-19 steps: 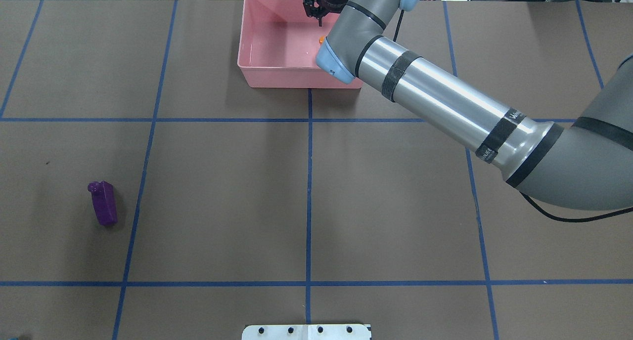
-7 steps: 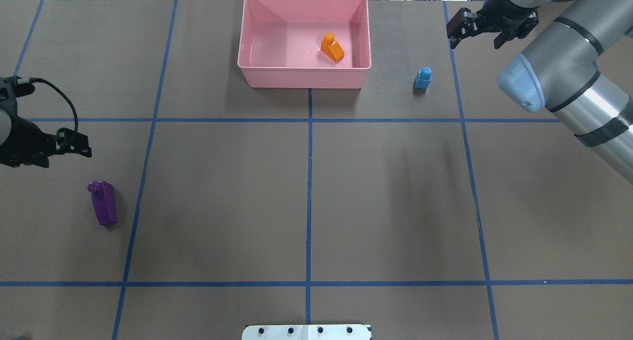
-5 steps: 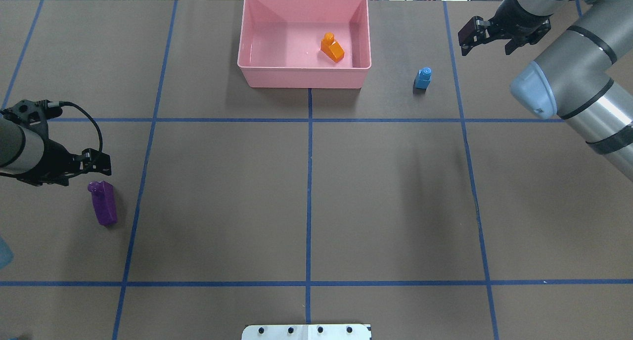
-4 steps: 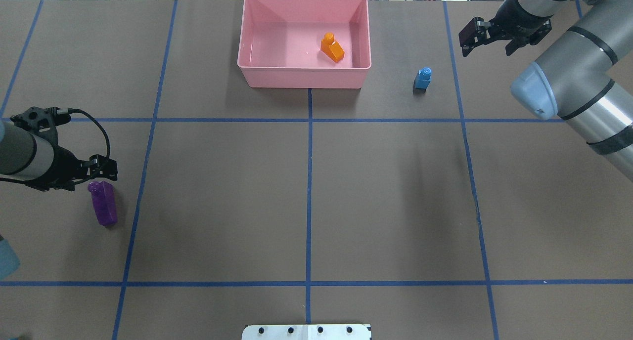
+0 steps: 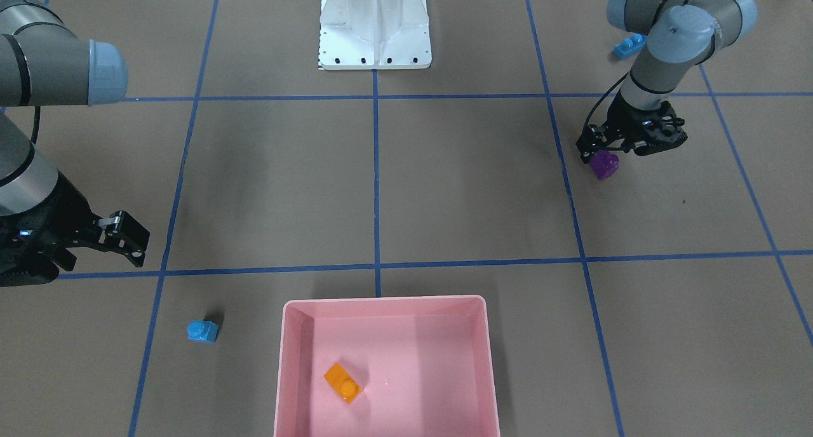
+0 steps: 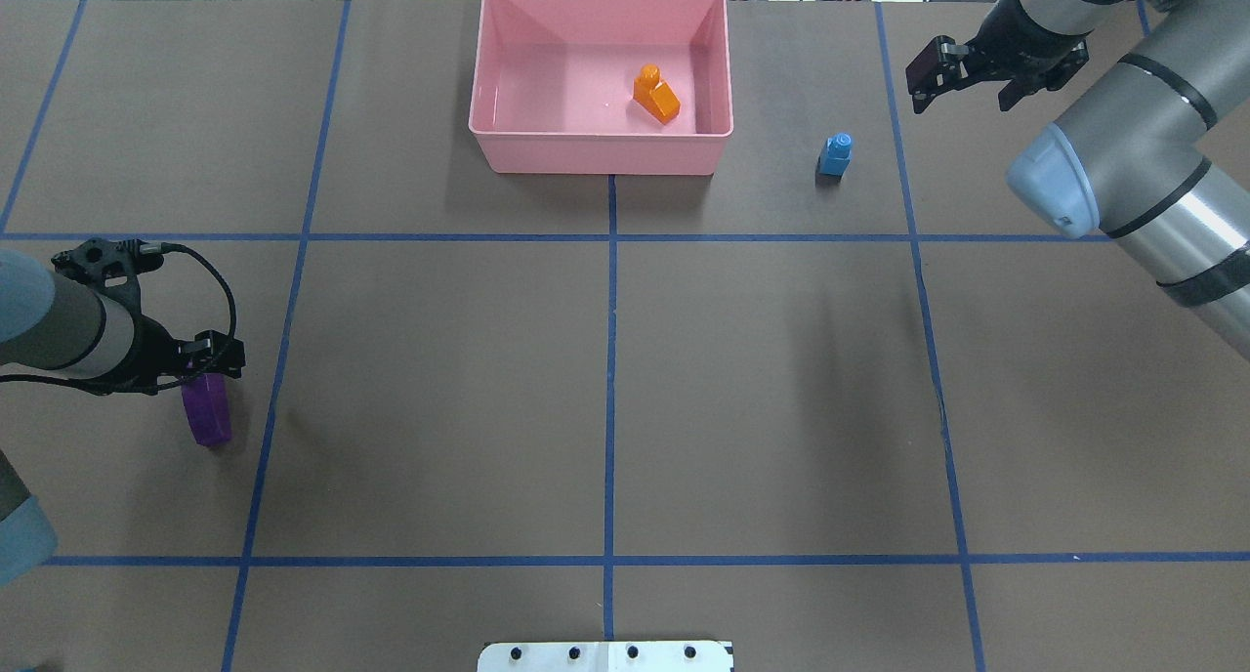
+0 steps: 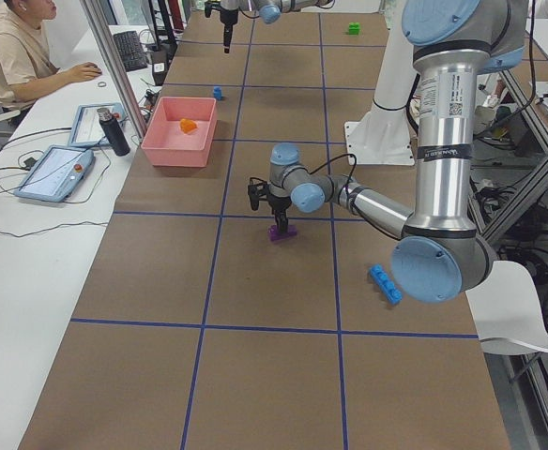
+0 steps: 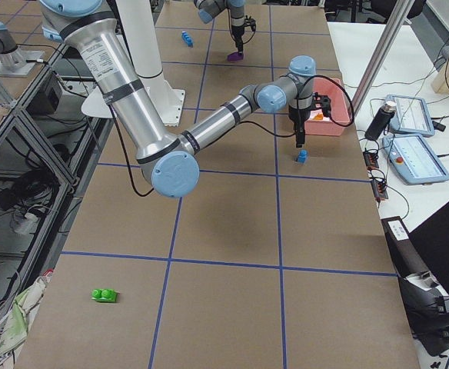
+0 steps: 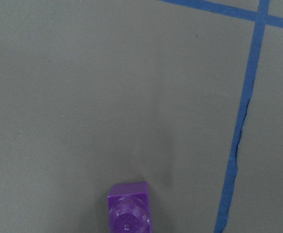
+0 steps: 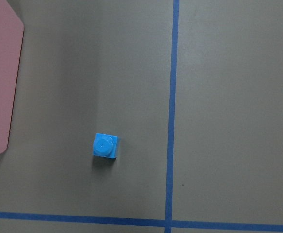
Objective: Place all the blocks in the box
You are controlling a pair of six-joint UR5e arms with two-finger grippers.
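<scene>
The left fingers [image 6: 223, 355] have moved over the purple block [image 6: 207, 416], spread wide. The right fingers [image 6: 923, 66] (wide too) hang upper right. Only side views show the green block [image 8: 104, 295].

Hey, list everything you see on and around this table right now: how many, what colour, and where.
box: one, pink, middle of the table's far edge.
orange block: one, orange, inside the box.
small blue block: one, blue, on the table beside the box, on the robot's right.
purple block: one, purple, on the table under the left hand.
long blue block: one, blue, on the table near the left arm.
green block: one, green, at the table's end on the robot's right.
table: one, brown with blue tape lines.
robot base: one, white.
person: one, seated at a side desk.
left hand: one, black, open.
right hand: one, black, open, above bare table.
</scene>
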